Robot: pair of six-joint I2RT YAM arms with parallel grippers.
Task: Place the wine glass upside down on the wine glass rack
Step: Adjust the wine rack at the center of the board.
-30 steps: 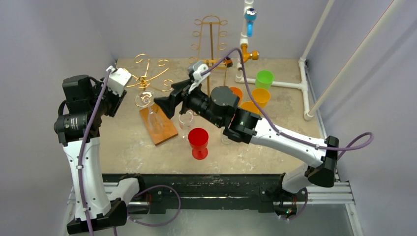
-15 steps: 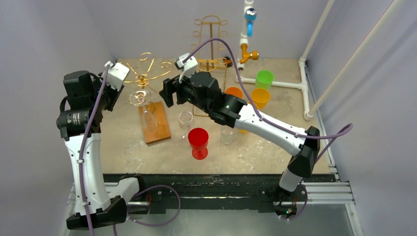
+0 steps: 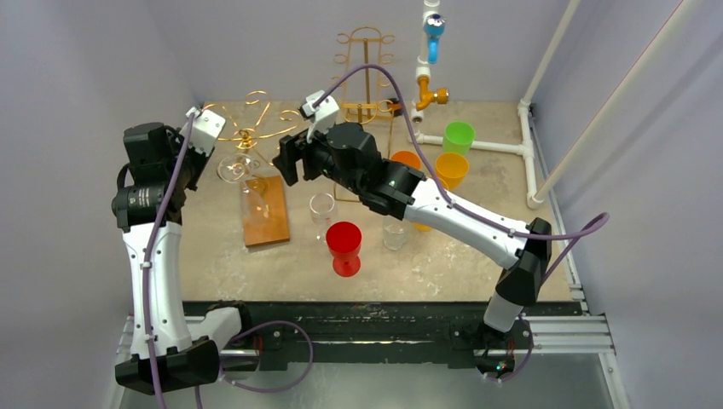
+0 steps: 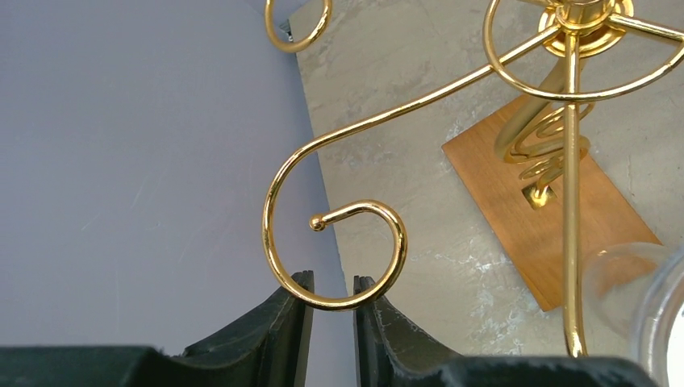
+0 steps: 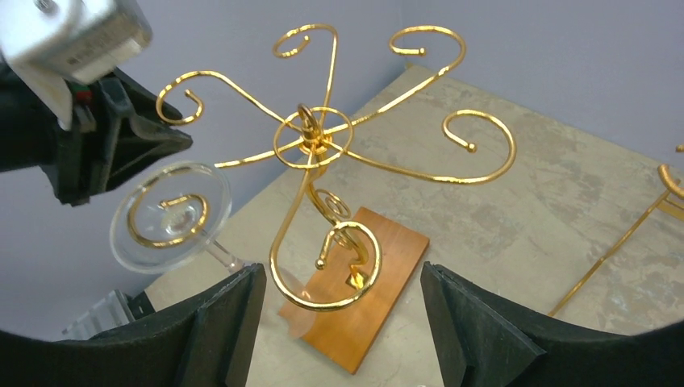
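Left wrist: the left fingers [image 4: 286, 322] stand nearly together with only a slim gap between them and nothing in it; a curl of the gold rack [image 4: 577, 20] crosses right at their tips, touching or just beyond, I cannot tell which; the wine glass [image 4: 649, 294] shows only as a clear curve at the lower right edge, beside the rack's upright and above its wooden base [image 4: 565, 234].

Right wrist: the right fingers [image 5: 222, 322] are spread wide and empty, framing the rack from the other side, probably ready to steady it rather than grip; the glass hangs upside down, its foot lying flat on one hook's curl and its stem dropping below; the left fingers sit just beside that foot.

Top external: both arms flank the rack at the back left of the bench [image 3: 477, 247]; a red cup [image 3: 344, 243] stands well apart; the placing looks done, so what remains is probably backing out without nudging the curl.
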